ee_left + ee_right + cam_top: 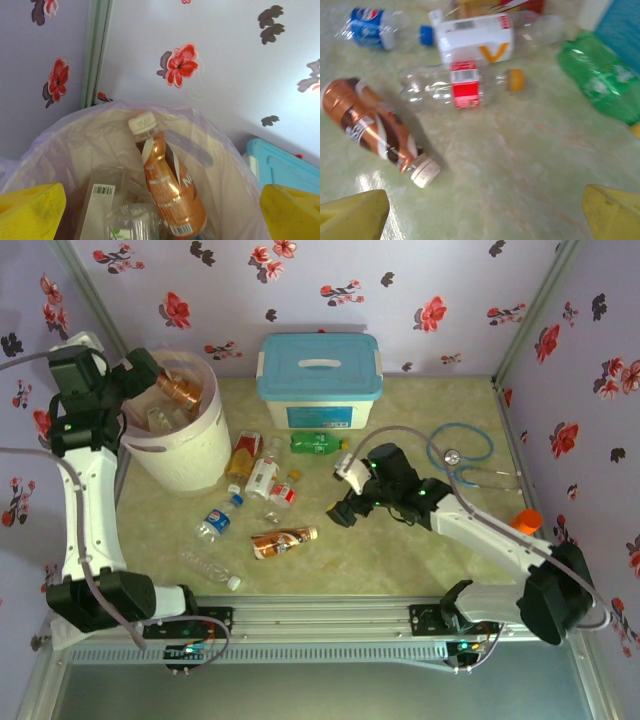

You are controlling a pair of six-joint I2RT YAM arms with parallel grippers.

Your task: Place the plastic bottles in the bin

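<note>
My left gripper (140, 375) hangs open over the bin (195, 455), its yellow fingertips (30, 210) wide apart with nothing between them. Inside the lined bin (220, 150) a copper-labelled bottle (170, 185) lies loose on several clear ones. My right gripper (345, 502) is open well above the table, right of the scattered plastic bottles. Ahead of it lie a copper-brown bottle (375, 130), a clear red-labelled bottle (465, 85), a white-labelled bottle (480, 37), a blue-labelled one (370, 22) and a green bottle (600, 85). A clear bottle (210, 568) lies near the front.
A white box with a light-blue lid (320, 380) stands at the back beside the bin. A blue stethoscope (465, 455) lies at the right, and an orange cylinder (526, 520) sits by the right arm. Flowered walls close in three sides.
</note>
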